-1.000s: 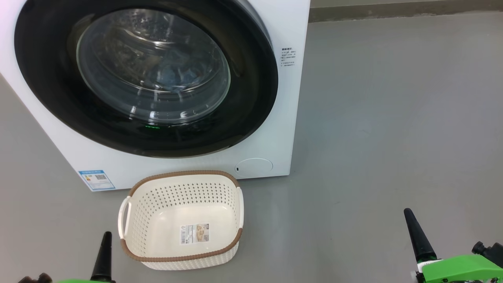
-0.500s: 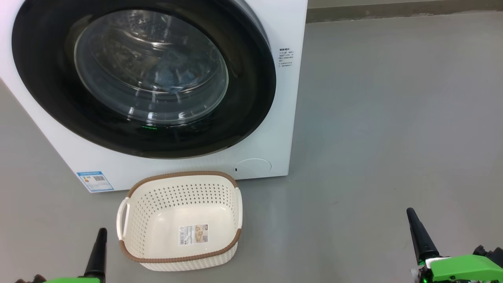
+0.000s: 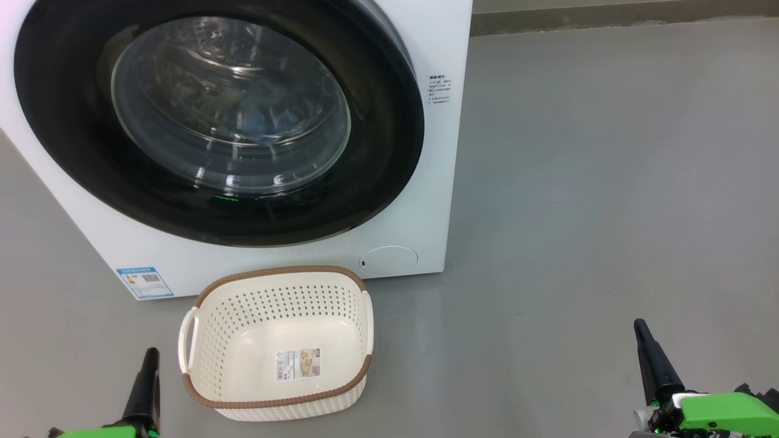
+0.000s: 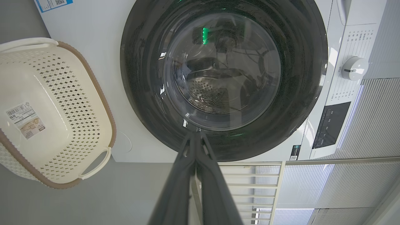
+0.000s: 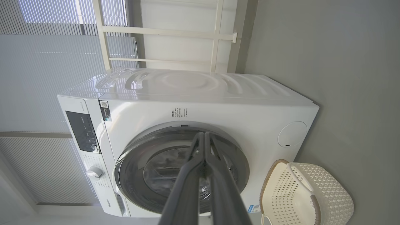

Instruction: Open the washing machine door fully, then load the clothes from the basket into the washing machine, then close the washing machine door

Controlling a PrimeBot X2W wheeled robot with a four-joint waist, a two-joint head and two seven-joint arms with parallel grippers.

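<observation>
From the head, the white washing machine stands on the grey floor. Its round black door is closed, and the blue clothes show behind the glass. The basket sits just in front, with a paper label inside. The left hand and right hand are low at the corners, touching nothing. From the left wrist, that hand is pressed tight together and points at the door's edge. From the right wrist, that hand is pressed together too, in front of the door.

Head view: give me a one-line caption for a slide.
Washing machine door closed, blue clothes inside, empty cream basket on the floor before it, left gripper and right gripper shut.
</observation>
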